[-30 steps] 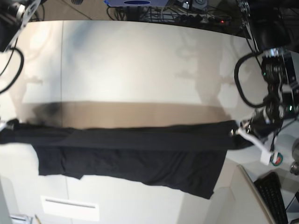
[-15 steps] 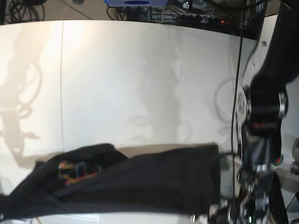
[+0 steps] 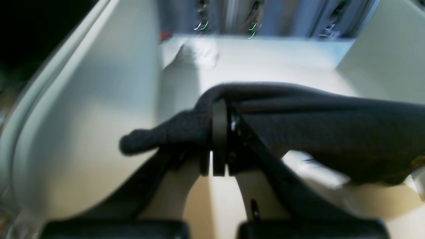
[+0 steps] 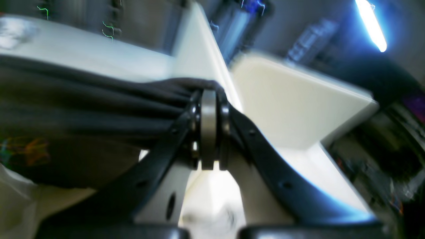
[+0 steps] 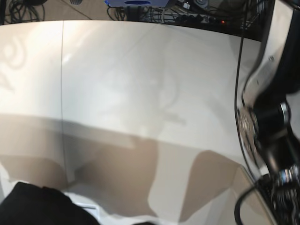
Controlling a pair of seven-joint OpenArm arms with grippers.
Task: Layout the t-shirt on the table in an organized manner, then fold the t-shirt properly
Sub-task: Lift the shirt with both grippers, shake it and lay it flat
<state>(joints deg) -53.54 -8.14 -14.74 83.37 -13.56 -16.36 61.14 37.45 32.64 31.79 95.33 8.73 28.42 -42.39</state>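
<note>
T-shirt [image 3: 332,129] stretched lengthwise between clamped left gripper [image 3: 219,132] and right gripper [image 4: 208,129] (blurred)

Left pincer [image 3: 219,146] clamped tight on black t-shirt [image 3: 325,132] fabric; right pincer [image 4: 209,132] likewise pinching a bunched edge. Left arm [image 5: 274,126] at the worktop's right edge.
</note>
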